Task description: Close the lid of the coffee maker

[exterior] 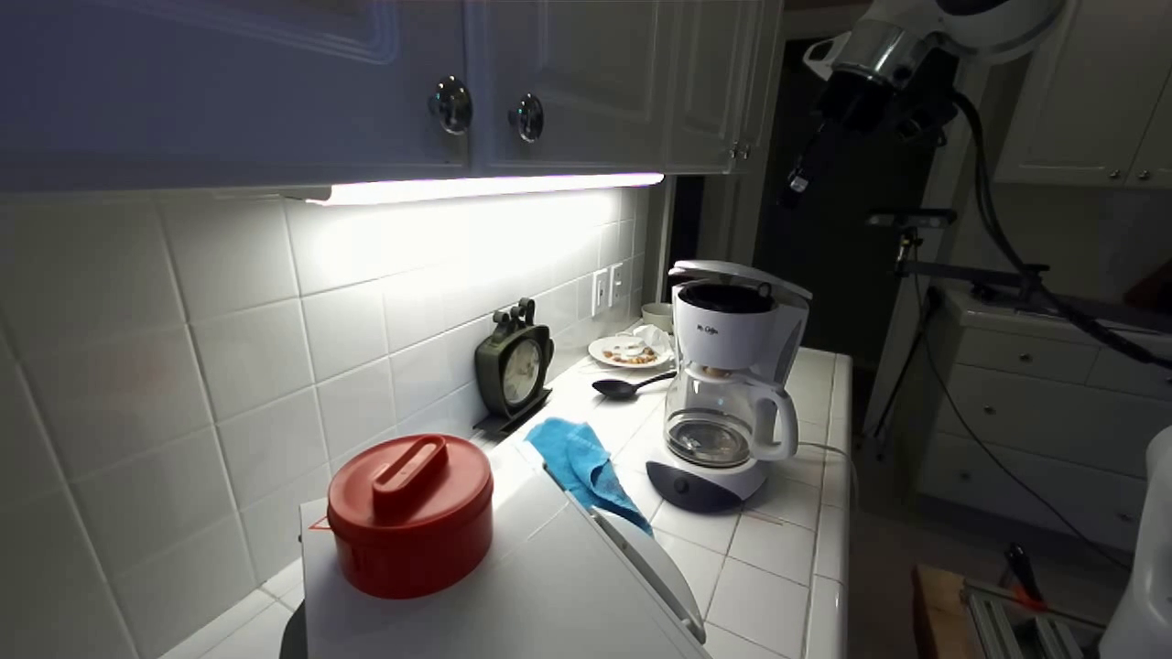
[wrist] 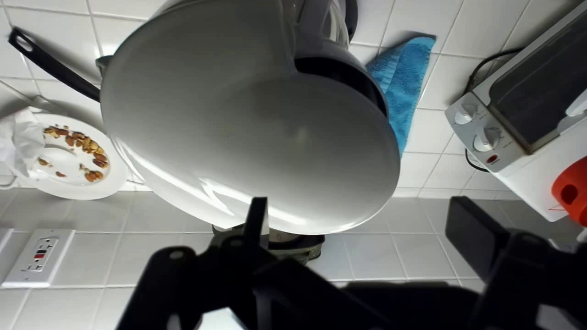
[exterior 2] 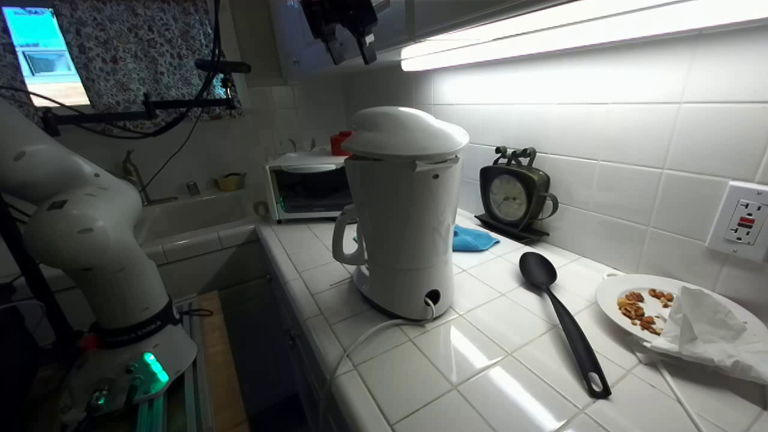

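The white coffee maker point(exterior: 728, 334) stands upright on the tiled counter, its glass carafe point(exterior: 700, 430) in place. Its back shows in an exterior view point(exterior 2: 402, 222). The white lid point(exterior: 732, 269) is partly raised, with a gap at the front over the dark-rimmed top. The lid also shows in an exterior view point(exterior 2: 405, 132) and fills much of the wrist view point(wrist: 257, 137). My gripper point(wrist: 360, 204) is open and empty, its fingers wide apart. In both exterior views the gripper point(exterior: 797, 183) point(exterior 2: 353, 58) hangs above the lid, apart from it.
Wall cabinets point(exterior: 568, 82) and a lit lamp point(exterior: 494, 188) hang over the counter. A clock point(exterior 2: 510, 195), a blue cloth point(exterior 2: 474, 239), a black spoon point(exterior 2: 567, 324) and a plate with nuts point(exterior 2: 612, 300) lie around. A red container point(exterior: 412, 522) stands on the toaster oven point(exterior: 549, 595).
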`<state>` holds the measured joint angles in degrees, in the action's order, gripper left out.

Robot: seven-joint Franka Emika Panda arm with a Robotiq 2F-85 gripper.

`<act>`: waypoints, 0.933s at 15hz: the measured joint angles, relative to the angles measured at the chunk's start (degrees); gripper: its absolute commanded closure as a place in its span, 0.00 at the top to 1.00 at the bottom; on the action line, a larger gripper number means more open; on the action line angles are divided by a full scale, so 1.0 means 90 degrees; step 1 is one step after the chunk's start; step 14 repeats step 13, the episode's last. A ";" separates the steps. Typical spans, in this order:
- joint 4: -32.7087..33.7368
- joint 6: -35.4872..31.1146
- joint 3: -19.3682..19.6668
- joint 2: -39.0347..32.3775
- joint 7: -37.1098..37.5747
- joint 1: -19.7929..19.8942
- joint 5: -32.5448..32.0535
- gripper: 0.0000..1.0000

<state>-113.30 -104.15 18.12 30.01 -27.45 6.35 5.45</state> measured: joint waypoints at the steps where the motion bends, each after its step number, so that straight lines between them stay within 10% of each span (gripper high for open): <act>1: 0.0015 0.0029 -0.0088 0.0000 0.0183 0.0048 -0.0095 1.00; 14: 0.0112 0.0393 -0.0249 0.0055 0.0705 0.0115 -0.0259 1.00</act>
